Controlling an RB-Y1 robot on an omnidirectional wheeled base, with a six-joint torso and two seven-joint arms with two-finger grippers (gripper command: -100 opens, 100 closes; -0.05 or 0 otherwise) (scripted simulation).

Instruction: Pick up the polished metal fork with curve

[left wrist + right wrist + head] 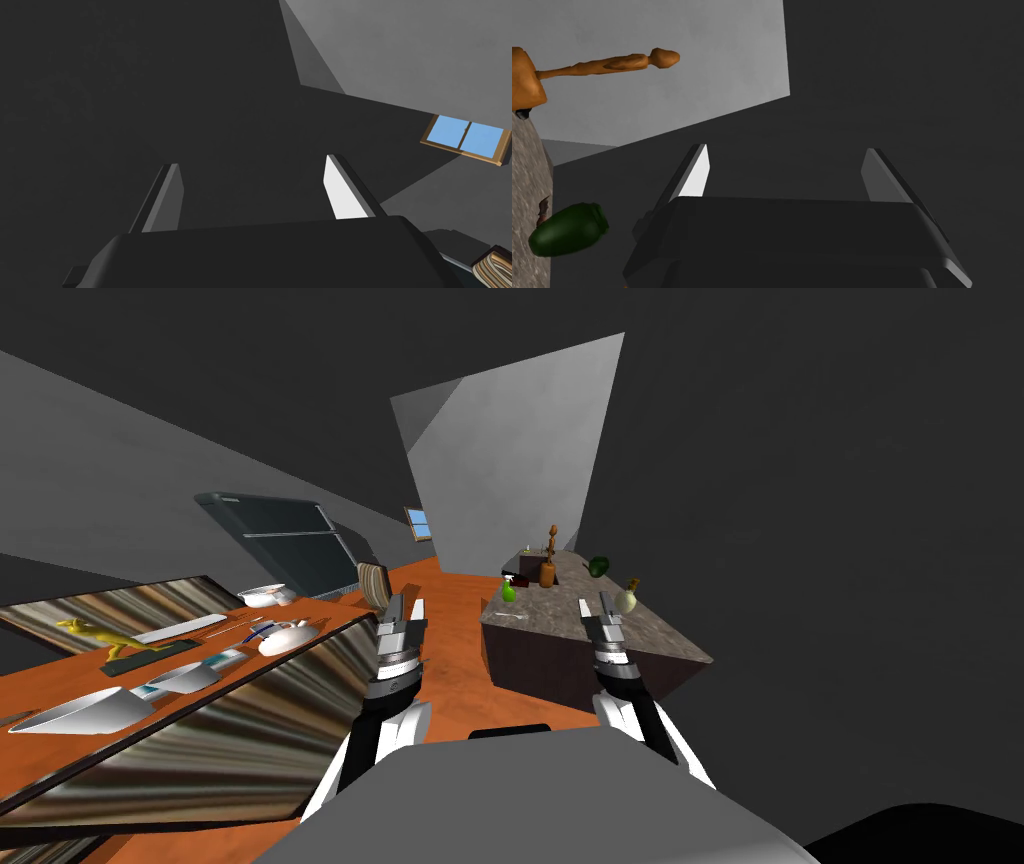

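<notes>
Currently, the left gripper (406, 608) and the right gripper (596, 606) both hover spread wide.

Orange floor (455, 688), dark grey walls (800, 438), stone-topped island (540, 608), small window (420, 523).

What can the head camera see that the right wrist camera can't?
Head view: the orange table with a yellow dinosaur toy and white bowls, plus the left tool. Right wrist view: nothing new, just a closer look. Both: the right tool, open, the stone counter, a dark green jar and a brown wooden figure.
</notes>
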